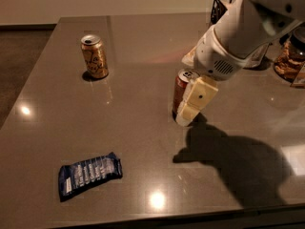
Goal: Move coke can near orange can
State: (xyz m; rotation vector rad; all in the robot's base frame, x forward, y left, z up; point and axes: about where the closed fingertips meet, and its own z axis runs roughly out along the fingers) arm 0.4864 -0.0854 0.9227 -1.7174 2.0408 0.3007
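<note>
The coke can [180, 87], red with a silver top, stands upright on the grey table [143, 142], right of centre. My gripper [191, 104] comes down from the upper right on its white arm and sits against the can's right front side, hiding that half of it. It is open and does not hold the can. The orange can [94, 56], golden with pale swirls, stands upright at the far left of the table, well apart from the coke can.
A blue snack packet [89, 174] lies flat near the front left. A black wire basket [221, 6] and a jar of snacks [290, 56] stand at the back right, partly behind the arm. The table's front edge is close below.
</note>
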